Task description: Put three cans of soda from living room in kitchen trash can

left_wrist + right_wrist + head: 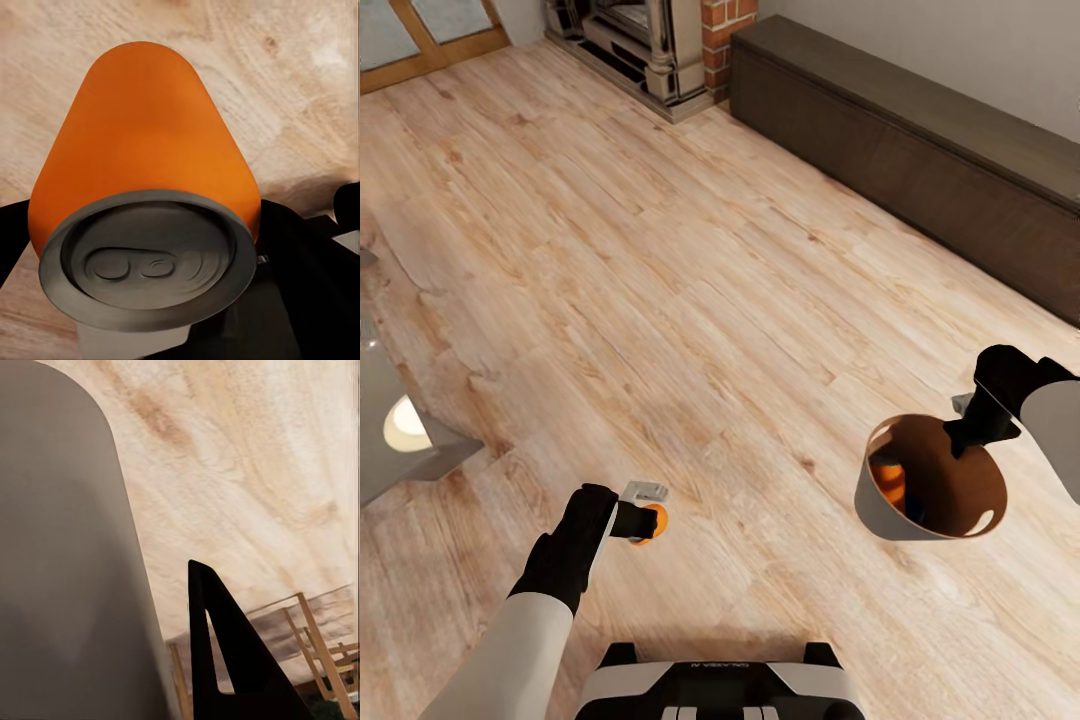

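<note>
The left gripper (645, 520) is clamped on an orange soda can (653, 523), held over the wood floor (690, 300); in the left wrist view the can (146, 195) sits between the fingers, grey end toward the camera. The right gripper (965, 432) pinches the rim of the grey trash can (880, 515), carried above the floor, with another orange can (891, 483) inside it. A dark cabinet (920, 150) runs along the wall beyond
</note>
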`<state>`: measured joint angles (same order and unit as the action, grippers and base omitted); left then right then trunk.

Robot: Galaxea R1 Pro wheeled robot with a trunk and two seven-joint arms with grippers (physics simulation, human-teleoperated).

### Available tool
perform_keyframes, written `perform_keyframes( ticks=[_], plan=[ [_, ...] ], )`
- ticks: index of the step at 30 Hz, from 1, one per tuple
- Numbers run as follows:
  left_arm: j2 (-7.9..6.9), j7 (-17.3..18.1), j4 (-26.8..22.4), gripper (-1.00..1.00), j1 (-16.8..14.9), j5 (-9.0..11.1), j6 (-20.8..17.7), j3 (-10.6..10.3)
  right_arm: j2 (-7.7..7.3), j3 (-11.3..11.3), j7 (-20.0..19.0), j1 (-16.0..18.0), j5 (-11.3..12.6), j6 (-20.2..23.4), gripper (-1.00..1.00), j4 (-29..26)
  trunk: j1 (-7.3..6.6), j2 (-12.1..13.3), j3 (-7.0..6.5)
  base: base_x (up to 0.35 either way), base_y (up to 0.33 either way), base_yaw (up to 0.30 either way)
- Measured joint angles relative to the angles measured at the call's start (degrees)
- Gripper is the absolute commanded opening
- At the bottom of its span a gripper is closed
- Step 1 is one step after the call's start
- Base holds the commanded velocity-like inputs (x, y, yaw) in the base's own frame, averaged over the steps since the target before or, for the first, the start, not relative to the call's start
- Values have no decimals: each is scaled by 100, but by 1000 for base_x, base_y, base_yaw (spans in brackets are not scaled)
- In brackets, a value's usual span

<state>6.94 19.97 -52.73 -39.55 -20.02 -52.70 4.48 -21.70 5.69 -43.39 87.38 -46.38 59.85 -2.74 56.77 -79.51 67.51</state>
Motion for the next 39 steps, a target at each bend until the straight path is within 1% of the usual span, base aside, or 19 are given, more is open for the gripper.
perform_keyframes(
  ticks=[3,8,14,39],
  plan=[
    [0,4,0,-100,0,0,2,0,-9,-8,0,0,-24,-13,-100,-48,-66,120,-82,0,0,0],
    [0,6,-3,-100,0,0,1,0,-25,-39,-8,-1,15,4,-100,-106,-176,321,-218,0,0,0],
    [0,6,-1,-100,0,0,4,0,-20,-2,-8,-3,0,-1,-100,-108,-307,561,-381,0,0,0],
    [0,15,0,-100,0,0,-3,0,3,-10,-15,-247,11,1,-100,-132,-857,1564,-1062,0,0,0]
  ],
)
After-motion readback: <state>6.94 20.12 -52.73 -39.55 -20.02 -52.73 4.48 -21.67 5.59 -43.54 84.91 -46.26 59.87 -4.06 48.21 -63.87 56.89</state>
